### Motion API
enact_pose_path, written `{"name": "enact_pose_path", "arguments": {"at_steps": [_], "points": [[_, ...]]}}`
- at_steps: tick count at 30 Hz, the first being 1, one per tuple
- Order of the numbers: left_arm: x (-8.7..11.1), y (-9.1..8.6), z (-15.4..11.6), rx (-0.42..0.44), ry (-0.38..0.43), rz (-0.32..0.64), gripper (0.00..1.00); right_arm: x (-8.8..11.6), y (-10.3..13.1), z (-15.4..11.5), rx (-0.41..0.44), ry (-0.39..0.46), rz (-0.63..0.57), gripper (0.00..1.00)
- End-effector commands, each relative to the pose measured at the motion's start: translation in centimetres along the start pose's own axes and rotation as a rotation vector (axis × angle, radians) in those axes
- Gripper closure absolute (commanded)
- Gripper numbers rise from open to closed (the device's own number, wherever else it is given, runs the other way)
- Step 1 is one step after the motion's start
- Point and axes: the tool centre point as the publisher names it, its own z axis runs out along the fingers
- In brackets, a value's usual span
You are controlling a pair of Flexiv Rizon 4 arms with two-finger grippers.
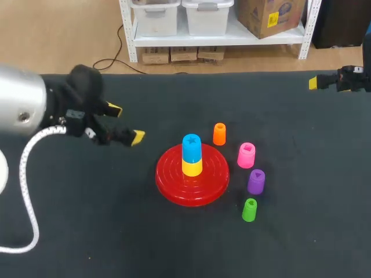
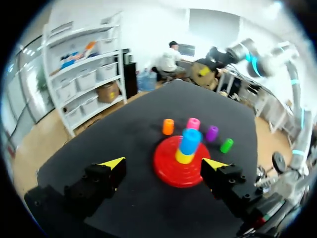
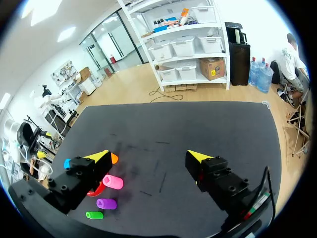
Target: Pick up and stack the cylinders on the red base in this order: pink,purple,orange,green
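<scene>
**Both grippers wide open and empty, four cylinders loose by the base**

In the head view the right gripper (image 3: 148, 156) is cut off at the frame's edge, with only one yellow tip showing. Its own wrist view shows its fingers spread wide with nothing between them. In that view one finger covers most of the red base (image 1: 174, 180), and only slivers of the blue cylinder (image 1: 191, 146) and the orange cylinder (image 1: 219, 134) peek past the finger. The pink cylinder (image 1: 246, 155), purple cylinder (image 1: 256, 181) and green cylinder (image 1: 249, 209) lie just beside that finger, well apart from the other one.

The left gripper (image 2: 164, 163) is also spread wide and holds nothing. The base sits ahead of it, in line with the gap between its fingers, and touches neither.

There are six cylinders, one of each colour. Blue stands on the yellow cylinder (image 1: 192, 167) at the base's centre. Orange, pink, purple and green stand upright on the dark table (image 1: 87, 231), beyond the base from the left gripper, each apart from the others.
</scene>
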Motion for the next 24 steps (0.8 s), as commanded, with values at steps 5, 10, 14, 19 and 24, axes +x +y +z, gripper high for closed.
{"name": "enact_pose_path", "arguments": {"at_steps": [5, 10, 14, 19, 24], "points": [[1.0, -1.1, -1.6, 0.534, -0.192, 0.455, 0.00, 0.0, 0.0, 0.0, 0.000, 0.000, 0.000, 0.00], [1.1, -0.7, -0.5, 0.526, -0.177, 0.453, 0.00, 0.0, 0.0, 0.0, 0.000, 0.000, 0.000, 0.00], [0.9, -1.1, 0.2, 0.551, -0.160, 0.490, 0.00, 0.0, 0.0, 0.0, 0.000, 0.000, 0.000, 0.00], [0.2, -1.6, 1.1, 0.566, -0.136, 0.512, 0.00, 0.0, 0.0, 0.0, 0.000, 0.000, 0.000, 0.00], [0.1, -1.8, 1.5, 0.540, -0.119, 0.488, 0.00, 0.0, 0.0, 0.0, 0.000, 0.000, 0.000, 0.00]]}}
